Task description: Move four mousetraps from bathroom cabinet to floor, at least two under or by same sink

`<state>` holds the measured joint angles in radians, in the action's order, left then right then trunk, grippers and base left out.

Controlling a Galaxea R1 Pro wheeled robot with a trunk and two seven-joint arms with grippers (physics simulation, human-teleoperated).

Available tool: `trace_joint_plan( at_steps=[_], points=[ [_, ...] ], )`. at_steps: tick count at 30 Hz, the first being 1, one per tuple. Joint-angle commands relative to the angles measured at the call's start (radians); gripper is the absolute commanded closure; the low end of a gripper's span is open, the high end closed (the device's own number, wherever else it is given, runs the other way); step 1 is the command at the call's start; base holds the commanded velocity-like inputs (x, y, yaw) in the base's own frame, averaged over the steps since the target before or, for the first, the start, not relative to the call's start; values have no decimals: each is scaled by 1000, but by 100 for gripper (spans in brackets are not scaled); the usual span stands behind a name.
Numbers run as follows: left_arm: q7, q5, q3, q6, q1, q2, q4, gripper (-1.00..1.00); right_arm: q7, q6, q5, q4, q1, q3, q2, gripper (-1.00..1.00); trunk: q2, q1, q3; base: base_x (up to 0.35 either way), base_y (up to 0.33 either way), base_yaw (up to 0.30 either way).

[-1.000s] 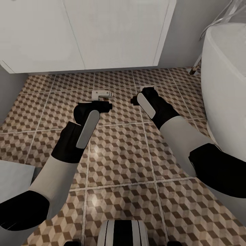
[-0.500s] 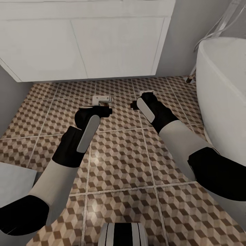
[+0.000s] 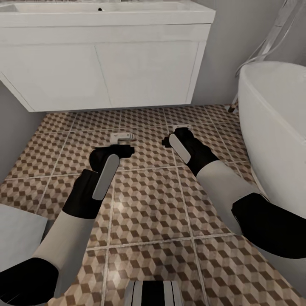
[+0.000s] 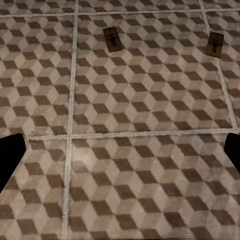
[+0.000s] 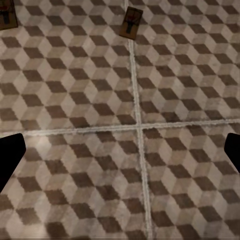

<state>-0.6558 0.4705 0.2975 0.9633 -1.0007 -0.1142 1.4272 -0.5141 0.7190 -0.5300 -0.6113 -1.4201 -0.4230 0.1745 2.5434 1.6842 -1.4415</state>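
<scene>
Hovering low over the bathroom floor (image 3: 148, 199) with jaws spread wide and nothing between them, the left gripper (image 3: 126, 149) and the right gripper (image 3: 166, 142) look to have finished a placing step. Two mousetraps lie flat on the patterned tiles just ahead of the fingers, one (image 4: 112, 39) in front of the left gripper and the other (image 5: 131, 22) in front of the right, both near the white vanity (image 3: 106, 63) carrying the sink (image 3: 85, 7).
</scene>
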Motion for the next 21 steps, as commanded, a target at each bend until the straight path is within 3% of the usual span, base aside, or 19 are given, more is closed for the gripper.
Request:
trace_joint_plan(
  at_steps=[1,10,15,21],
  points=[
    [-10,11,-7,2,5,1,1,-100,-9,2,-9,-1,3,-3,0,-100,0,-1,3,0,0,0],
    [-11,10,-37,1,53,14,12,-100,-9,4,-9,-8,57,-4,0,-100,-2,-5,38,0,0,0],
    [-12,9,-42,-1,92,21,29,-100,-9,32,-9,-72,83,-8,0,-100,-3,-7,57,0,0,0],
    [-27,8,-45,-2,151,24,69,-100,-9,188,-6,-258,180,-12,-6,-100,-5,-10,81,0,0,0]
  ],
)
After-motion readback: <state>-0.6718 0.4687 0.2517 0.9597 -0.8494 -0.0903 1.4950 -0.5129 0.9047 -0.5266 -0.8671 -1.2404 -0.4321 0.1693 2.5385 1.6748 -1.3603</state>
